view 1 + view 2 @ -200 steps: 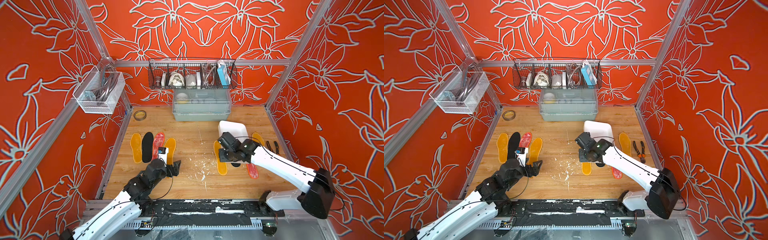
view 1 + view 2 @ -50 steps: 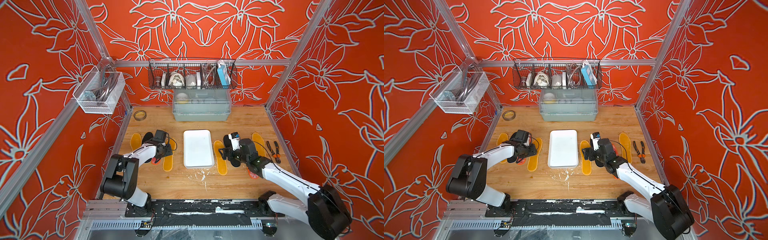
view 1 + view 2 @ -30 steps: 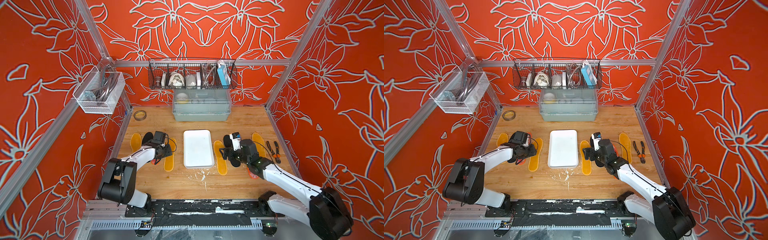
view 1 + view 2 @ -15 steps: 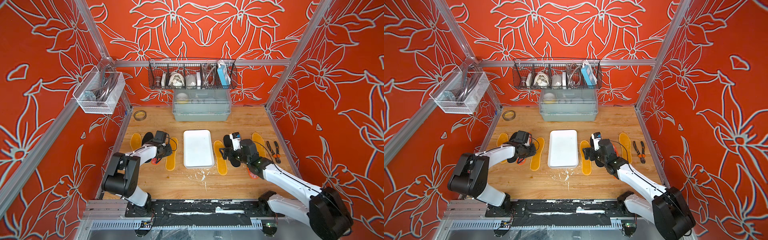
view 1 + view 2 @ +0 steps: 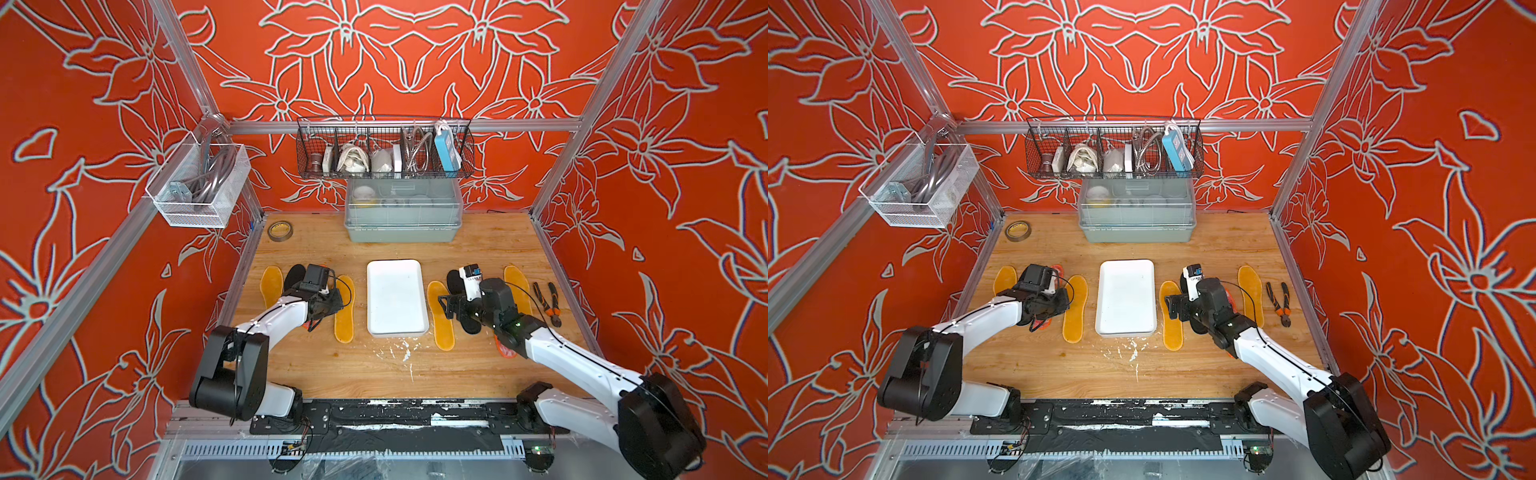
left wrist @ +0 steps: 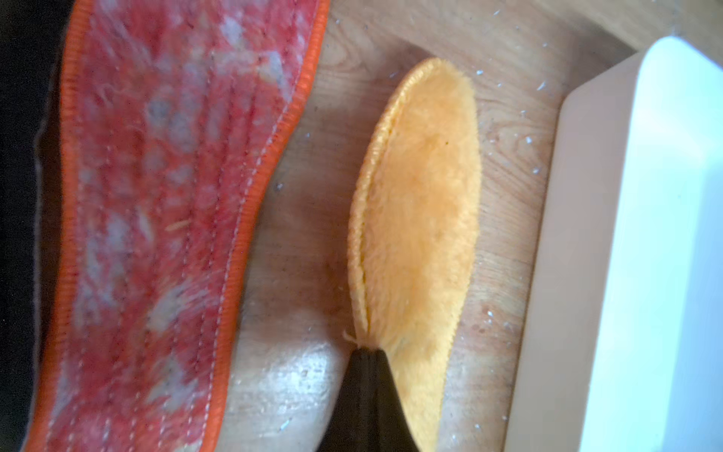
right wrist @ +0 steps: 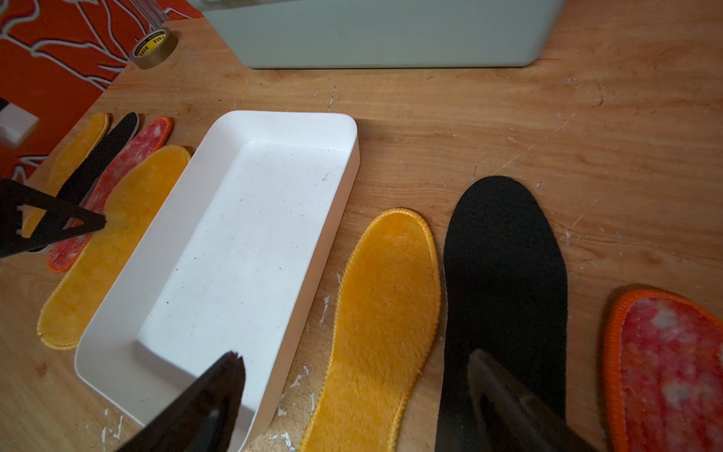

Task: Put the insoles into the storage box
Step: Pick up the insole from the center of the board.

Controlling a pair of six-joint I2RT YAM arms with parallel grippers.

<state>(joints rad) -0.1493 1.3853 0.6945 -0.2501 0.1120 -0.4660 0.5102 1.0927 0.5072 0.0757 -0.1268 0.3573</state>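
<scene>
- The shallow white rectangular plastic storage box [image 5: 397,299] sits mid-table and is empty. No insole is in it yet.
- Taking the box as the dial's centre and the far wall as 12, four insoles lie flat on the wooden table [image 5: 374,374] at 9 o'clock. Four more lie at 3 o'clock.
- The left gripper [image 6: 365,364] is clenched on the long edge of the fuzzy amber-yellow foot-shaped insole [image 6: 422,219], which lies just beside the box at 9 o'clock. The pinched edge puckers up off the wood.
- At that insole's own 9 o'clock lies the red-and-white mottled insole [image 6: 156,219] with an orange stitched rim.
- The right gripper [image 7: 354,356] is released, with its jaws wide. It straddles the second amber-yellow fleece insole [image 7: 387,305] at 3 o'clock, one finger over the box and the other over the black felt insole [image 7: 504,254].
- The insoles look light, thin and floppy, not fragile, and the fleece should grip well.
- A flat insole offers only its rim to hold. Pinched at mid-length on the long side, both ends should droop evenly and it should lie lengthwise in the box.
</scene>
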